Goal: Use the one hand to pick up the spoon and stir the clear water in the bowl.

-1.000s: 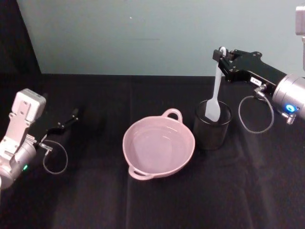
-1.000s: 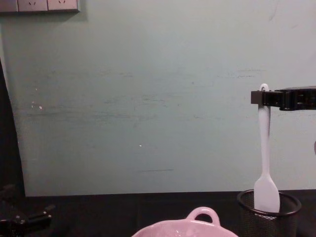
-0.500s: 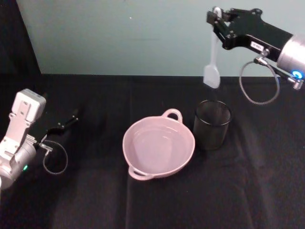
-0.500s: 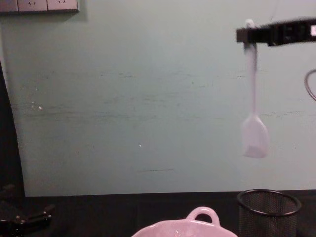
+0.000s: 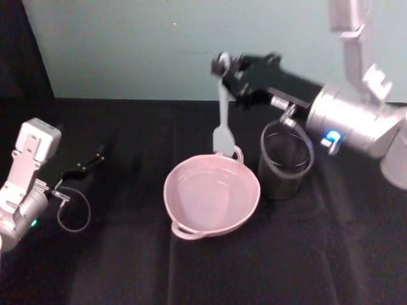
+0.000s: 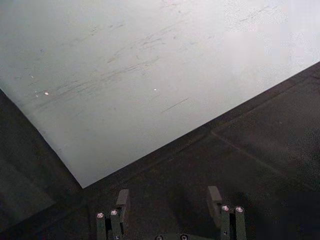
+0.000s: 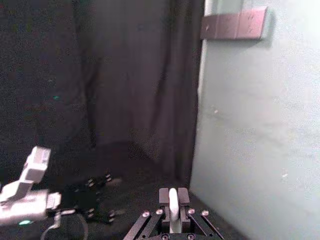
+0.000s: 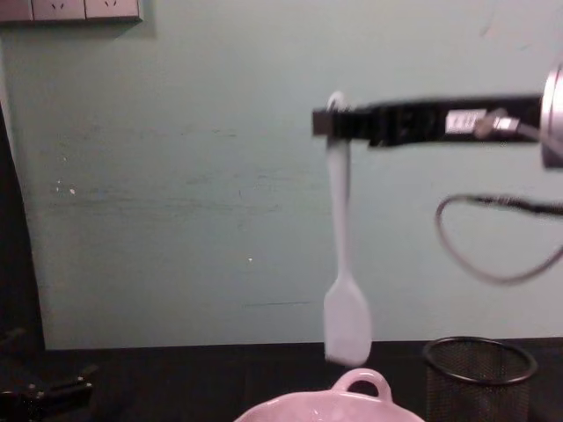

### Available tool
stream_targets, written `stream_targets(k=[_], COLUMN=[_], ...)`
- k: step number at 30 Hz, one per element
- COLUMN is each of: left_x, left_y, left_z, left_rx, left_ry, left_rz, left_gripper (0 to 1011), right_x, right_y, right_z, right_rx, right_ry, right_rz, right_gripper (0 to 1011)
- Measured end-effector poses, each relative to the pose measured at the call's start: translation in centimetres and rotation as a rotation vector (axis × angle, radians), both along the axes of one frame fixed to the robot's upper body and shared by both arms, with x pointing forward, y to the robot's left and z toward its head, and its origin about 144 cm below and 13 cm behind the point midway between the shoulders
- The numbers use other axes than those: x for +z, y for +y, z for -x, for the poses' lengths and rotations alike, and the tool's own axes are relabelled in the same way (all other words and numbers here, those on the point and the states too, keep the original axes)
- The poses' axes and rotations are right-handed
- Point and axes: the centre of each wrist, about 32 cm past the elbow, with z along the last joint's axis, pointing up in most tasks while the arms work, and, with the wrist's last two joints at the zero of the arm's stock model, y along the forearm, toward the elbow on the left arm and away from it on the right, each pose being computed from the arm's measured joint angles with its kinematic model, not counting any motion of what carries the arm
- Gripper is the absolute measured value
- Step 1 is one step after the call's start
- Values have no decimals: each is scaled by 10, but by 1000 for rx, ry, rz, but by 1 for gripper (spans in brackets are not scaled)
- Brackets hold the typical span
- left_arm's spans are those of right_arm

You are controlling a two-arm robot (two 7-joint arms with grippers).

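Observation:
My right gripper [image 5: 224, 67] [image 8: 327, 121] is shut on the handle end of the white spoon [image 5: 222, 121] [image 8: 342, 264], which hangs straight down. Its flat head hovers just above the far rim of the pale pink bowl [image 5: 212, 194] [image 8: 352, 400], near the bowl's small loop handle, apart from the water inside. In the right wrist view the spoon's handle [image 7: 172, 211] sits pinched between the black fingers. At the table's left edge rests my left gripper [image 5: 89, 164] [image 6: 170, 200], open and holding nothing.
A black wire-mesh cup [image 5: 283, 164] [image 8: 479, 376] stands just right of the bowl, under my right arm. A black cloth covers the table [image 5: 127, 254]. A pale green wall [image 8: 176, 176] rises behind it.
My right gripper has lifted the spoon out of the mesh cup, then carried it left and lower, to hang over the bowl's far rim. The left arm stays put.

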Motion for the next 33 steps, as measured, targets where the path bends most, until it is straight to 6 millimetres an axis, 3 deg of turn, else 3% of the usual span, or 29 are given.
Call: stream_targets(k=[11,19,27,33], left_x=[0,0,0,0], left_y=[0,0,0,0], left_z=[0,0,0,0], left_rx=[0,0,0,0], left_ry=[0,0,0,0], left_rz=[0,0,0,0], left_gripper=[1011,1011,1011,1011], right_x=[-53,-66,-78,-79], right_y=[16,27,39,36], right_z=[15,15,-11,-30], right_rx=[42,64,54,20], right_ry=[111,140,167,153], right_rz=[0,-15,-44,-38], right_gripper=[111,111,111,111])
